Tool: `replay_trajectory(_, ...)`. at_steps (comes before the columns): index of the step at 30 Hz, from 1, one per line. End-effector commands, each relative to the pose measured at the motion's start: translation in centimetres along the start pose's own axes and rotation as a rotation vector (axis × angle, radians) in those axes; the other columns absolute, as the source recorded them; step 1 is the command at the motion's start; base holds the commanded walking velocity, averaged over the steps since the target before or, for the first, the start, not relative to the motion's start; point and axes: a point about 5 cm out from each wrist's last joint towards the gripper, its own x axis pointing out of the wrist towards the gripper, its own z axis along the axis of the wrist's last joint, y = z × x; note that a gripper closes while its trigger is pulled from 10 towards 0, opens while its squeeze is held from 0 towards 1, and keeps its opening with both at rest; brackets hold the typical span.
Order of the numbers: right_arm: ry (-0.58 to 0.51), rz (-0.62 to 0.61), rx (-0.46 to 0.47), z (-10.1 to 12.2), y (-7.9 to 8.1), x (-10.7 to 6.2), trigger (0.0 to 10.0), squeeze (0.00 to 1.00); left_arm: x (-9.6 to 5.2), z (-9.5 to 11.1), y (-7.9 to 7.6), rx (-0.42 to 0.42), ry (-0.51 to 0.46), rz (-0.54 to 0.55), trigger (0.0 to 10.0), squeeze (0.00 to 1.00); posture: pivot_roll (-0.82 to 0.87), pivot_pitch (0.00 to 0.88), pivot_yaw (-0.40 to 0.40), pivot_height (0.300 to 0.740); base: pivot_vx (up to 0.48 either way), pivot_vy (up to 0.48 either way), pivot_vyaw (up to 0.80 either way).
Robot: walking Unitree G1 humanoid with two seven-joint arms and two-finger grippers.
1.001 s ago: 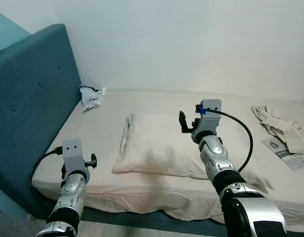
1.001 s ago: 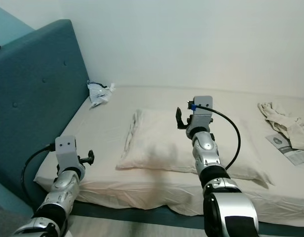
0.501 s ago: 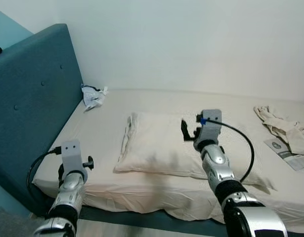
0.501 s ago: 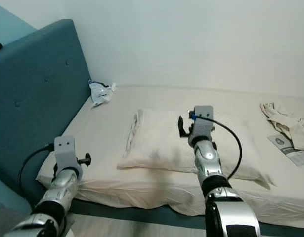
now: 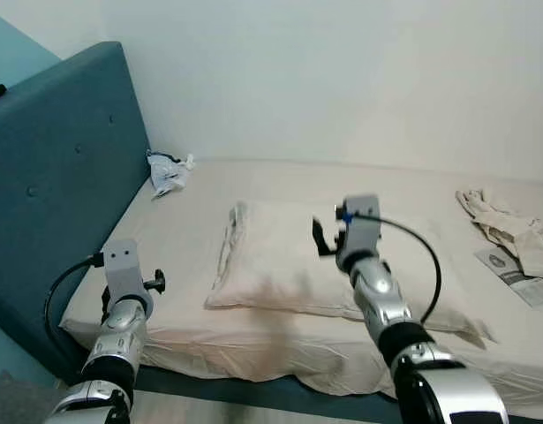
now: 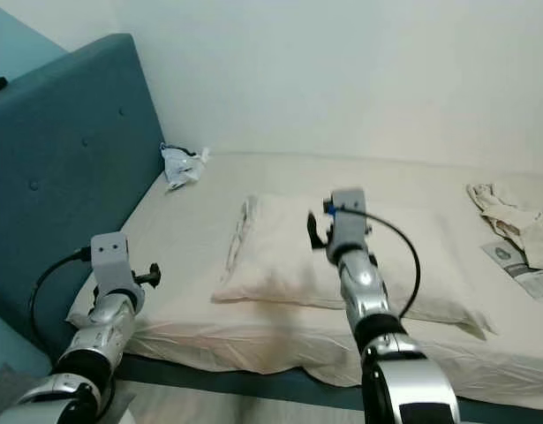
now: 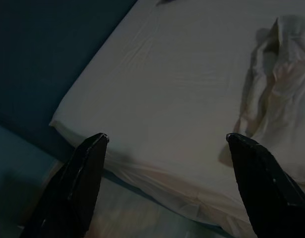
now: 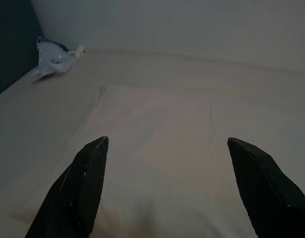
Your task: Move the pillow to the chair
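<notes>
A cream pillow (image 5: 275,258) lies flat on the bed (image 5: 192,238), its open end toward the headboard. My right gripper (image 5: 319,238) hovers open high above the pillow's middle, and in the right wrist view its fingertips (image 8: 95,151) spread wide over the pillow (image 8: 162,124). My left gripper (image 5: 157,283) is held open well above the bed's front left corner, apart from the pillow. In the left wrist view its fingers (image 7: 88,163) frame the bare sheet, with the pillow's (image 7: 276,94) crumpled edge off to one side.
A teal padded headboard (image 5: 64,168) rises on the left. A crumpled plastic bag (image 5: 168,171) sits in the far corner by the wall. Pale cloth (image 5: 505,228) and a printed leaflet (image 5: 523,287) lie at the bed's right. The bed's front edge (image 5: 253,358) is close below.
My right gripper has shifted a little to the left over the pillow. The left arm has barely moved, and the pillow lies as before.
</notes>
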Motion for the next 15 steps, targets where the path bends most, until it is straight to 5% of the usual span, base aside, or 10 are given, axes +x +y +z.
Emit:
replay_trajectory(1,0.021,-0.006,0.015,-0.7,0.2,-0.3,10.0,0.0,-0.3,-0.7,-0.2,0.016,0.014,-0.009,10.0,0.0,0.03,0.0,0.027,0.74,0.0,0.0,0.0)
replay_trajectory(7,0.049,-0.003,0.049,-1.8,0.6,-0.8,10.0,0.0,-0.6,-1.2,-1.0,-0.009,0.021,-0.053,10.0,0.0,0.04,0.0,0.024,0.74,0.0,0.0,0.0)
replay_trajectory(11,0.07,-0.014,0.033,-2.5,1.0,-1.2,10.0,0.0,-1.0,-2.3,-1.5,0.081,0.06,-0.065,10.0,0.0,0.04,0.0,-0.003,0.74,0.0,0.0,0.0)
replay_trajectory(15,0.065,0.022,0.059,-2.9,1.4,-1.6,10.0,0.0,-1.4,-2.7,-1.1,0.017,0.053,-0.021,10.0,0.0,0.05,0.006,-0.018,0.74,0.0,0.0,0.0)
